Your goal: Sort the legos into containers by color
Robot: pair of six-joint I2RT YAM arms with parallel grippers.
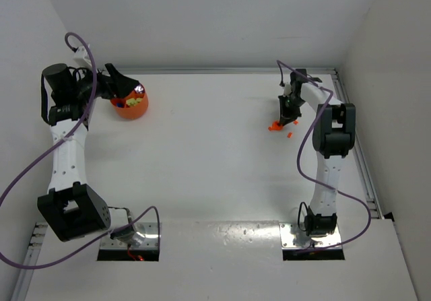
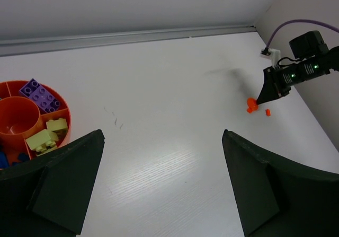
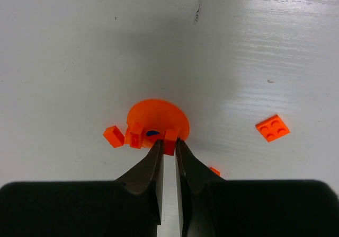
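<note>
My right gripper (image 3: 169, 141) points down at the far right of the table, shut on a tiny orange brick (image 3: 170, 140) held between its fingertips. The brick touches the edge of a small round orange piece (image 3: 159, 116) lying on the table. Two more orange bricks (image 3: 114, 136) sit at that piece's left edge, and a flat orange one (image 3: 273, 128) lies apart to the right. My left gripper (image 2: 162, 136) hangs open and empty beside the round orange bowl (image 2: 32, 115). The bowl's compartments hold purple (image 2: 40, 95), yellow-green (image 2: 46, 136) and blue bricks.
Walls close the table at the back and on both sides. A metal rail (image 1: 367, 173) runs along the right edge near my right arm. The orange bowl (image 1: 130, 103) stands at the far left corner, with the left gripper (image 1: 124, 82) just behind it.
</note>
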